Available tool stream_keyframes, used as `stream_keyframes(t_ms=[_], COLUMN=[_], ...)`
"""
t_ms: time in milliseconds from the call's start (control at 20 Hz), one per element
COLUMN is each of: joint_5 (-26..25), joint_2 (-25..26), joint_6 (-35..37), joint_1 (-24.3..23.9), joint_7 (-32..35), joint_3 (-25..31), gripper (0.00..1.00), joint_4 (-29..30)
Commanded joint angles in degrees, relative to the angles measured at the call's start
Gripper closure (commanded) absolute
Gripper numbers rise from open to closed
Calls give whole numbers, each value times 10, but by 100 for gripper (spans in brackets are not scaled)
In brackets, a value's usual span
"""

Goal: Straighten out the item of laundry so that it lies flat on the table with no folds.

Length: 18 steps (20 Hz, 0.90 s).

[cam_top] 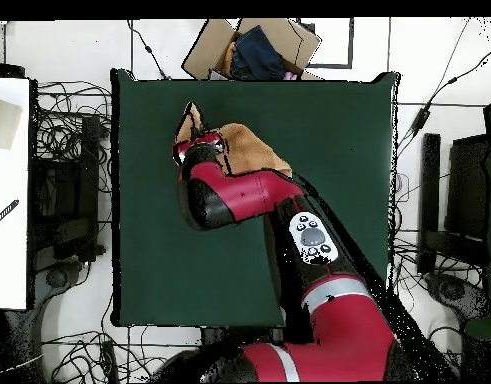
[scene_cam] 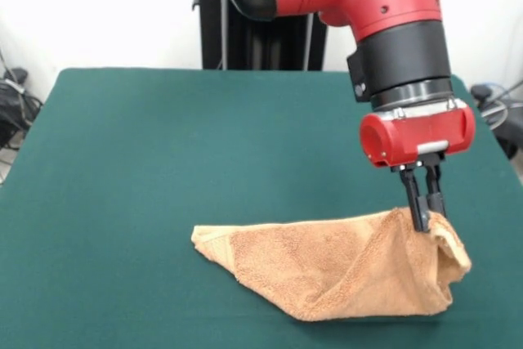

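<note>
The light orange-tan towel [scene_cam: 343, 263] lies crumpled and folded on the dark green table [scene_cam: 163, 161], near its front right in the front view. Its right corner is pulled up into a peak. My gripper [scene_cam: 425, 214] points down at a slant and is shut on that raised corner, holding it a little above the table. In the overhead view the towel [cam_top: 247, 145] shows near the table's [cam_top: 329, 180] top edge, partly hidden under my red arm. The gripper itself is hidden there by the wrist.
A cardboard box [cam_top: 221, 48] with dark cloth in it stands just beyond the table's top edge in the overhead view. Cables and black equipment lie on the floor on both sides. A white surface [cam_top: 7, 190] stands at the left.
</note>
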Motion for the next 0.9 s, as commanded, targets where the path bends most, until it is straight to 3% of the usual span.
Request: stream_keyframes(t_ms=[50,200,650,900], joint_5=[-3,12,50,56], joint_2=[8,3,-64,-101], joint_6=[16,-1,-51,-56], joint_1=[18,37,94,90], joint_7=[72,86,128,142], joint_3=[-26,-54,-151,-157], gripper=[100,100,100,100], joint_4=[6,17,127,188])
